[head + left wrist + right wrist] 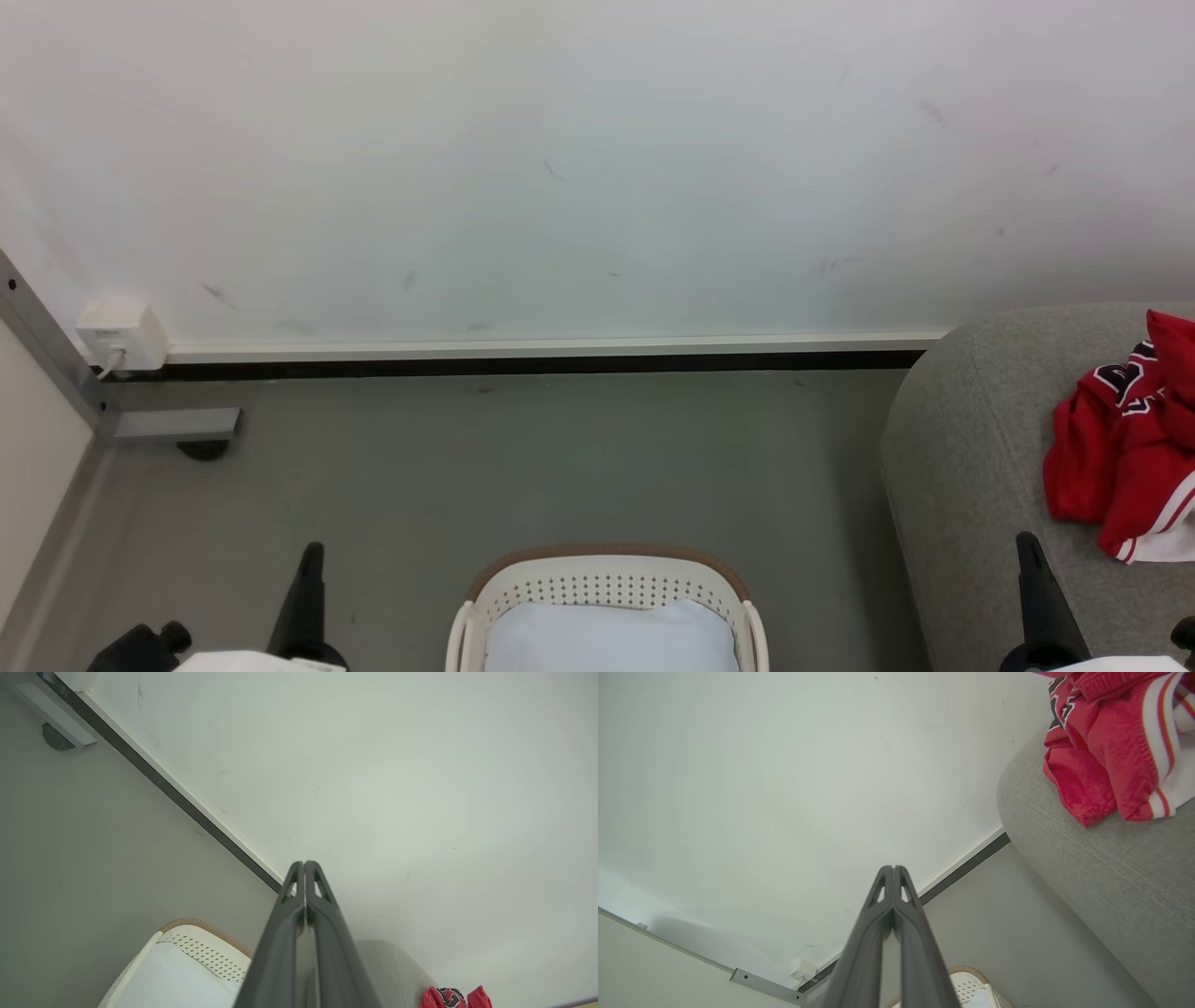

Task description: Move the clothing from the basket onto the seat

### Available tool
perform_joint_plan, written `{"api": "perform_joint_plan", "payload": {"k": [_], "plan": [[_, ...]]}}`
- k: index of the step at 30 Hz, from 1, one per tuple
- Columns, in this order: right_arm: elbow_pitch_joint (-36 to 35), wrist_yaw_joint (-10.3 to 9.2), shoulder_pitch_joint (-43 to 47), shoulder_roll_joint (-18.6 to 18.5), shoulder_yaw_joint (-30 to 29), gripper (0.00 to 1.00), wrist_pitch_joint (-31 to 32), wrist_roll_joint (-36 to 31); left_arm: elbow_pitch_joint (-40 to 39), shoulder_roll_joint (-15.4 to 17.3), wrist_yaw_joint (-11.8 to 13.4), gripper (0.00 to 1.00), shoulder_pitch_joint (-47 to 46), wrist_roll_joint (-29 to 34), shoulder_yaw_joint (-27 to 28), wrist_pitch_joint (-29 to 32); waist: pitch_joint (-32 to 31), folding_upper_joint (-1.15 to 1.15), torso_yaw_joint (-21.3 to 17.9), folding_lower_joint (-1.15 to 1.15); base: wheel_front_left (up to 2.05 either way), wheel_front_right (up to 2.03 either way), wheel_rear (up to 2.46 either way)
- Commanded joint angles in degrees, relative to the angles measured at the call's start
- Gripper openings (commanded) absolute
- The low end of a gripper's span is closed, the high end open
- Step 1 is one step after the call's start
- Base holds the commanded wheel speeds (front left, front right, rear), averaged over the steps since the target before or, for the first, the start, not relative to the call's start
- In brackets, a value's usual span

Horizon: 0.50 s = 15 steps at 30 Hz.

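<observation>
Fingers, left: the left gripper [304,865] has its two long dark fingers pressed flat together, with nothing between them.
Fingers, right: the right gripper [893,869] is clenched the same way on nothing. It is matte grey with slotted cut-outs near the tips.
Clothing: bright red clothing [1120,448] lies crumpled in a heap on the seat, at 3 o'clock in the head view. It has white striped trim at the hem and black white-outlined lettering, partly folded under (I can't read it). The picture's edge cuts off its far side.
Seat: the seat [971,448] is light grey woven fabric with a rounded corner, and only part of it is visible.
Basket: the basket [607,588] at 6 o'clock is oval cream plastic, perforated, with a brown rim band. Its near half is cut off, and a smooth pale pad [611,635] lies inside.
Surroundings: a dull grey floor [560,467], a scuffed white wall [560,187], and a socket box [121,334] at 9 o'clock.
</observation>
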Motion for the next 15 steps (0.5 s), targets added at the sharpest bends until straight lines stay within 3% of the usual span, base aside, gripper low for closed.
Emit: {"api": "perform_joint_plan", "payload": {"k": [1,15], "plan": [[-0.4,-0.04,-1.3,-0.6,-0.4,0.0,0.4,1.8,-0.9,0.2,-0.1,0.0,-1.3,-2.4,0.5,0.5,0.0,0.0,0.0,0.0,0.0,0.0,0.0],[-0.1,-0.05,-2.2,-0.7,-1.7,0.0,2.6,9.9,-1.1,0.0,-0.1,0.0,-1.9,-10.6,1.4,2.8,0.3,0.0,-0.2,0.0,0.0,0.0,0.0]]}}
